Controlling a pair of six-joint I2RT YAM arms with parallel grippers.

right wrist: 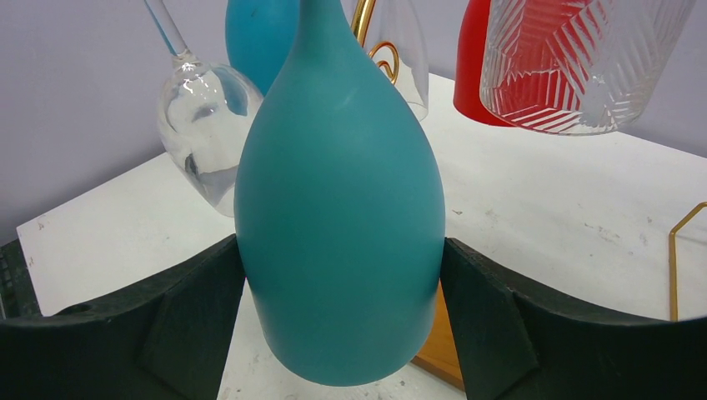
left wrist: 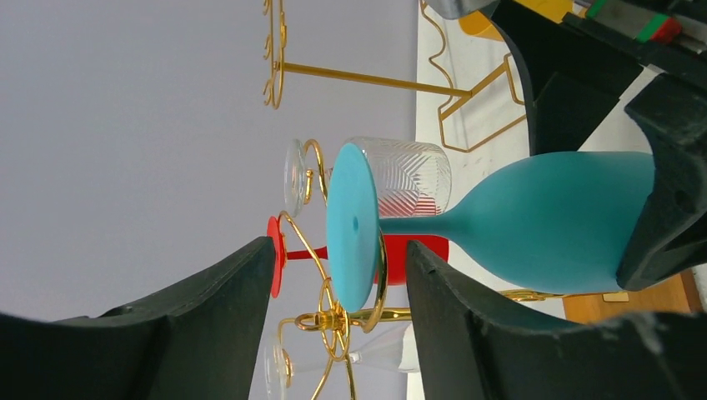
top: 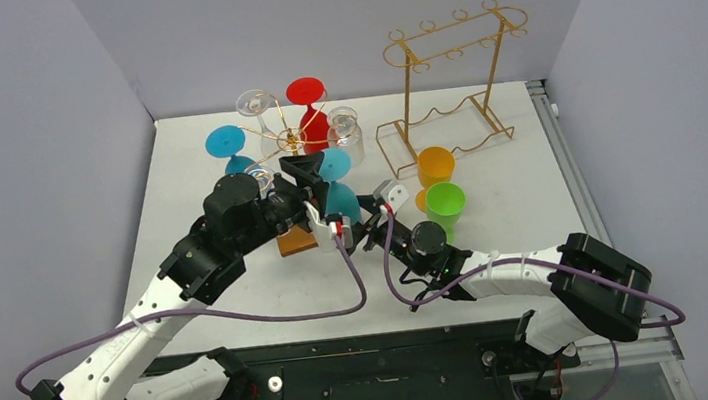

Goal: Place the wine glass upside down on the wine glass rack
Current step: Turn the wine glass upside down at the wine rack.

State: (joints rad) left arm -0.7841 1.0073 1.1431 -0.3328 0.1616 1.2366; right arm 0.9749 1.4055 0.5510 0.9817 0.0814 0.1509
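The teal wine glass [top: 336, 187] hangs upside down beside the gold wire tree-shaped wine glass rack [top: 291, 142], above the rack's brown wooden base [top: 296, 241]. My right gripper [top: 352, 215] is shut on its bowl [right wrist: 342, 225], with both fingers pressed against the sides. In the left wrist view the teal foot [left wrist: 352, 225] lies against a gold curled arm [left wrist: 379, 287] and the stem passes through it. My left gripper [left wrist: 340, 250] is open, its jaws standing either side of the foot and not touching it. It is at the top of the rack [top: 311, 170].
The rack also holds a blue glass [top: 225, 141], a red glass [top: 307, 105], a clear glass [top: 256, 105] and a patterned clear glass [top: 344, 131]. A taller gold frame rack [top: 457, 78] stands back right. An orange cup [top: 435, 166] and a green cup [top: 445, 202] stand close to my right gripper.
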